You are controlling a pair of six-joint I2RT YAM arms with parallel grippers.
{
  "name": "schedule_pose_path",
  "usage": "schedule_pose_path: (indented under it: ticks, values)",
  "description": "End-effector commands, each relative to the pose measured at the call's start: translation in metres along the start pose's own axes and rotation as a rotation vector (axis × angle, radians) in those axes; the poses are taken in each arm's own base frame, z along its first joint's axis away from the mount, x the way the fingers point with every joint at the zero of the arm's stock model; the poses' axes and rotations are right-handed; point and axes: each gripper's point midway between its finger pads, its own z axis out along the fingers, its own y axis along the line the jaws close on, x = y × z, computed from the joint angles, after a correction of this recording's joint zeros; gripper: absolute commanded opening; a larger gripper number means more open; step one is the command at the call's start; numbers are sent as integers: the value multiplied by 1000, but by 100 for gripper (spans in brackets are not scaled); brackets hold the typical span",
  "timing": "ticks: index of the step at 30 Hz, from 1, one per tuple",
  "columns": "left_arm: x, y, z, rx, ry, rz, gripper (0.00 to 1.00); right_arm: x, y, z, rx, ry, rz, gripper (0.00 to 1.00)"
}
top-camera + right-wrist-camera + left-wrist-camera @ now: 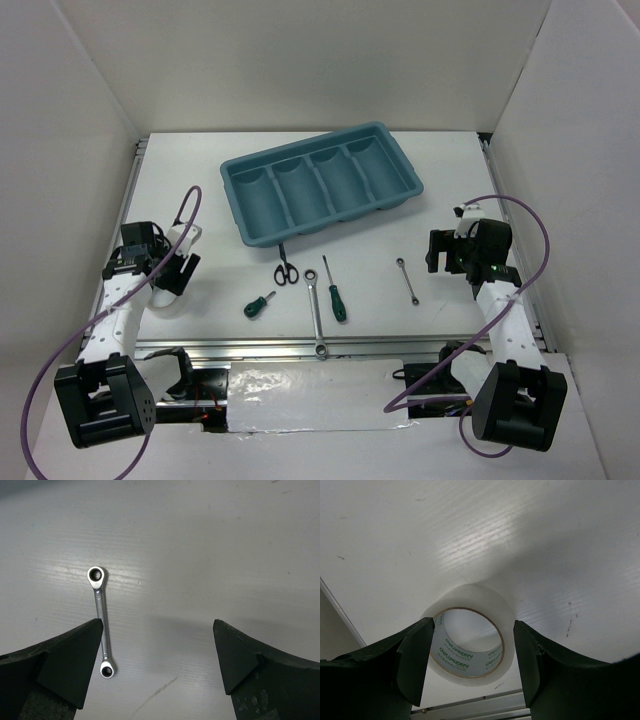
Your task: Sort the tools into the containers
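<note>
Left hand (474, 625), spread wide, straddles the tape roll (470, 667) — right hand (157, 625) likewise apart; I judge an off-centre squeeze could squirt the roll sideways.

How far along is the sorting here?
Nothing done yet: all four compartments of the tray are empty. In hand: the left gripper is open astride the tape roll; the right gripper hangs open by the short wrench. Left: those two plus the scissors, stubby screwdriver, long screwdriver and long wrench, all on the table.
</note>
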Motion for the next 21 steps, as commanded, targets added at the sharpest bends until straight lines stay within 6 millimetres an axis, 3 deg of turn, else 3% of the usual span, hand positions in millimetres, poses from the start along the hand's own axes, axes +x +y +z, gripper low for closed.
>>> schedule_pose_path:
  ticks: [1,6,11,13,18,21]
  values:
    - [15,-6,6,33,54,31,78,-11,-1,-2,-4,-19,-12,100]
    - [41,-7,19,16,149,3,74,-9,-3,-1,4,-10,-11,100]
    - [51,-9,23,7,175,-2,71,-7,-2,1,0,-5,-14,100]
    - [54,-11,25,20,187,-15,64,-7,-2,1,-1,-5,-11,100]
    - [40,-10,24,47,166,-30,48,-5,-2,3,-7,5,-9,100]
    - [11,-5,16,70,90,-41,37,-6,-2,3,-9,2,-10,100]
